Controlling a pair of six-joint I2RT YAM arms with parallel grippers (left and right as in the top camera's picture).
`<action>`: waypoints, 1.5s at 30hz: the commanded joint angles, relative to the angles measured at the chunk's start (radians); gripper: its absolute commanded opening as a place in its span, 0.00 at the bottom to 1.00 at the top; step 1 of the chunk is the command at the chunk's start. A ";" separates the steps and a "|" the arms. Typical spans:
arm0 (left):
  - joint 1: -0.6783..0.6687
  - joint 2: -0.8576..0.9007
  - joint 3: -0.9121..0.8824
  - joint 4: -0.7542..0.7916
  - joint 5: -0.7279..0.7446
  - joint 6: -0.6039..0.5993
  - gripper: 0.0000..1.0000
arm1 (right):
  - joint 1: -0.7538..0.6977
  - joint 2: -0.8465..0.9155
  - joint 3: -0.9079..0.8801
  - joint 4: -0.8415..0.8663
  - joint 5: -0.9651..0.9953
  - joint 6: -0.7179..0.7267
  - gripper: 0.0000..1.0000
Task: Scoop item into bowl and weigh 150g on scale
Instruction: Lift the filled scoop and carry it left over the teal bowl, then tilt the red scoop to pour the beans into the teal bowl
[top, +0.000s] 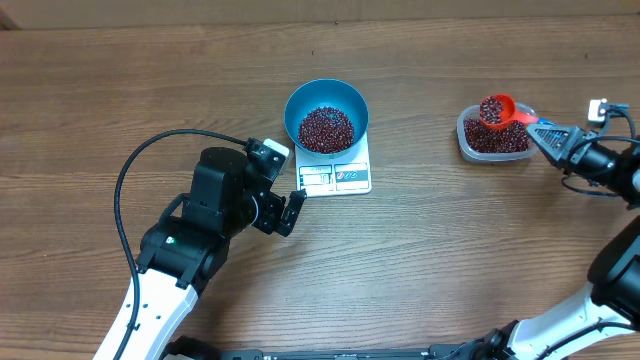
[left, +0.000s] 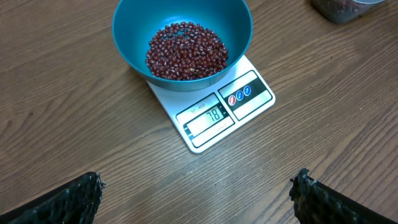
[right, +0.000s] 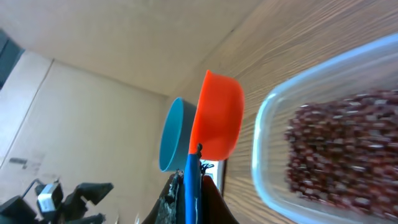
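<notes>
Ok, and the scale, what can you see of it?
The scale is a small flat white rectangle, plastic by its look, lying level on the wooden table. The blue bowl of red beans stands on its platform, covering most of it. Its uncovered edge carries a display reading 78 and a button label.

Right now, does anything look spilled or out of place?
Nothing stands out. The beans sit inside the blue bowl on the scale and in the clear tub; the right gripper holds the filled red scoop over the tub. No strays visible on the table.
</notes>
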 joint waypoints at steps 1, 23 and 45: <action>0.004 -0.017 -0.003 0.002 0.014 0.019 1.00 | 0.081 0.006 -0.010 -0.003 -0.056 -0.027 0.04; 0.004 -0.017 -0.003 0.002 0.014 0.019 0.99 | 0.584 0.006 -0.009 0.202 0.034 0.092 0.04; 0.004 -0.017 -0.003 0.002 0.014 0.019 1.00 | 0.693 0.006 -0.009 0.558 0.266 0.080 0.04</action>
